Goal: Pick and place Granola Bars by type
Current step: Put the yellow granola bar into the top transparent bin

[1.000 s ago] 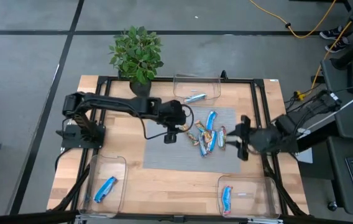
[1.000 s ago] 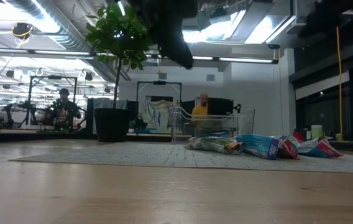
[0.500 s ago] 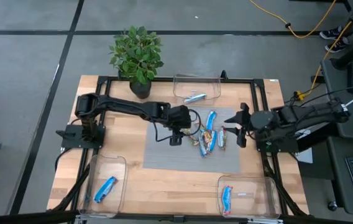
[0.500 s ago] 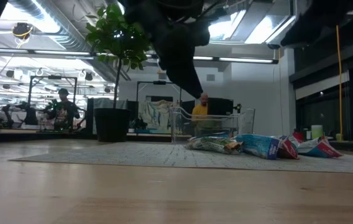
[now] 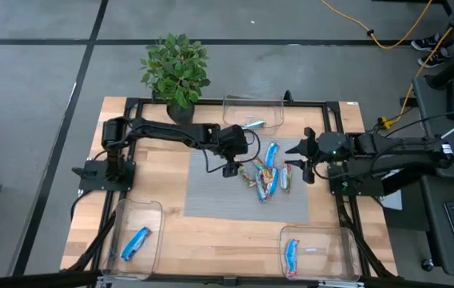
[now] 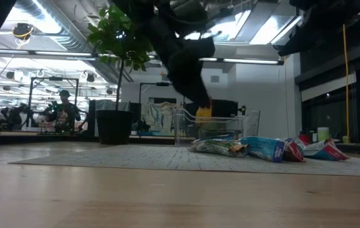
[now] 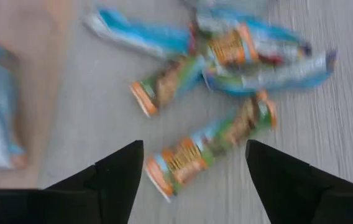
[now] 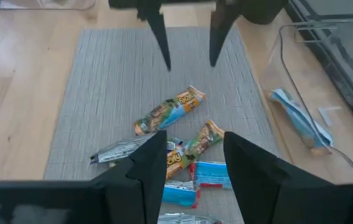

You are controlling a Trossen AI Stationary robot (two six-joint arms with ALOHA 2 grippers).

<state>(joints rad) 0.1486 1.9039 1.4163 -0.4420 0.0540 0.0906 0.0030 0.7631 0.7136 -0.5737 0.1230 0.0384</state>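
Left gripper [image 5: 230, 170] hung over the grey mat [image 5: 211, 196] at the pile's near-left edge, fingers [image 7: 111, 171] spread wide, nothing between them. In its wrist view the closest granola bar [image 7: 210, 146], orange-ended with a green-blue wrapper, lay just ahead of the tips and roughly centred in the gap, long axis diagonal to the line between the fingers; I'd judge a small wrist turn was needed before dropping on it. A second bar of the same look [image 7: 164, 87] lay just beyond, also diagonal, with blue ones [image 7: 270, 65] stacked behind. Right gripper [image 5: 304, 158] sat at the opposite side of the pile [image 5: 268, 176], fingers [image 8: 145, 162] partly apart and empty, aimed across the mat toward the left arm; the left looked the nearer of the two to that front bar. Counts from the high view: the pile on the mat held about six bars, overlapped, so exact number unclear; colours there were blue, silver and orange-green. One silver-blue bar [image 5: 250, 125] lay in the far bin [image 5: 278, 106], one blue bar [image 5: 135, 242] in the near-left bin [image 5: 155, 210], one red-ended bar [image 5: 292, 256] in the near-right bin [image 5: 340, 240]. Three bins, two arms, one potted plant [image 5: 176, 70] at the table's [image 5: 147, 180] far edge.
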